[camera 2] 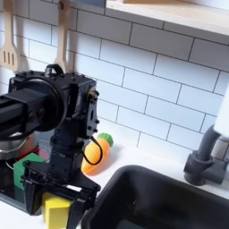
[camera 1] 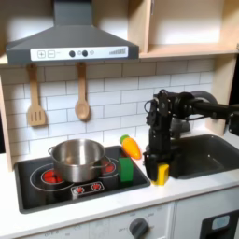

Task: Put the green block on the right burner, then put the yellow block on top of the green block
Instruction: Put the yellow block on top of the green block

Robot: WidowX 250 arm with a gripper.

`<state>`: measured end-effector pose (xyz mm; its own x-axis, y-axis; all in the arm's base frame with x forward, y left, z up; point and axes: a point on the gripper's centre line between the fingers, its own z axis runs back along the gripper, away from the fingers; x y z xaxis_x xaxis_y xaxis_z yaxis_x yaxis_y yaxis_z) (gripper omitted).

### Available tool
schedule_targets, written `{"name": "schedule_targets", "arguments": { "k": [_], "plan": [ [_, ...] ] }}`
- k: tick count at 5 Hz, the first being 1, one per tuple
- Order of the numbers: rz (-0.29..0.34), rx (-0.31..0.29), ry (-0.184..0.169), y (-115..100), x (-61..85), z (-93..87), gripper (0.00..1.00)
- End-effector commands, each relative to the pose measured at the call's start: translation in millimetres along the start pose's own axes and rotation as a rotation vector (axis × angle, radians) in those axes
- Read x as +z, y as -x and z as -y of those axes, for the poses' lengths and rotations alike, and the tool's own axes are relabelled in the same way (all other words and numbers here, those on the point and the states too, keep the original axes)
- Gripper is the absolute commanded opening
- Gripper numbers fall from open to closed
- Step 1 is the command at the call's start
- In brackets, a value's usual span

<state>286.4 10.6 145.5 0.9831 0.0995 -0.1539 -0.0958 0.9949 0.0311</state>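
Landmark: stovetop (camera 1: 42, 194), black, w/ red-ringed burners, set in white counter.

- Pot (camera 1: 78, 159): steel, on stovetop's burner at the first exterior view's left; rim shows at far left edge of second exterior view (camera 2: 7, 148).
- Green block (camera 1: 126, 169): small cube, on stovetop's burner at the first exterior view's right, just beside pot. In second exterior view (camera 2: 24, 167) it sits on the stovetop behind the arm's lower frame, partly hidden.
- Carrot (camera 1: 132, 147): orange w/ green top, lying just off stovetop's back corner at the first exterior view's right; in second exterior view (camera 2: 95, 153) behind the arm, near the wall tiles.
- Yellow block (camera 1: 162, 174): small cube, off the stovetop, on counter strip btwn stovetop and sink (camera 1: 207, 155); not on green block, apart from it. In second exterior view (camera 2: 56, 211) it sits btwn the fingers.
- Gripper (camera 1: 161, 171): black, pointing down at counter just past stovetop's edge, beside sink. Fingers either side of yellow block (camera 2: 59, 207), open, not clasping it; block's base at or near counter, contact w/ counter can't be told.
- Wall behind stovetop: white tile, wooden spatula (camera 1: 35, 97) and wooden spoon (camera 1: 82, 93) hanging; grey hood (camera 1: 73, 42) above stovetop.
- Tap (camera 2: 207, 154): dark, behind sink.
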Motion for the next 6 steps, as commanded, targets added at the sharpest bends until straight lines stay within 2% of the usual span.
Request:
{"name": "schedule_targets", "arguments": {
  "k": [1, 3, 4, 5, 6],
  "plan": [
    [0.002, 0.001, -0.001, -3.6, 0.2, 0.6, 1.00],
    [-0.006, 0.002, -0.019, -1.6, -2.8, 0.5, 1.00],
    [-0.003, 0.003, -0.011, -3.0, -2.4, 0.9, 0.35],
    [0.006, 0.012, -0.009, -3.6, -1.0, -1.1, 0.00],
    [0.005, 0.015, -0.004, -4.2, -1.0, -1.6, 0.00]
  ]
}}
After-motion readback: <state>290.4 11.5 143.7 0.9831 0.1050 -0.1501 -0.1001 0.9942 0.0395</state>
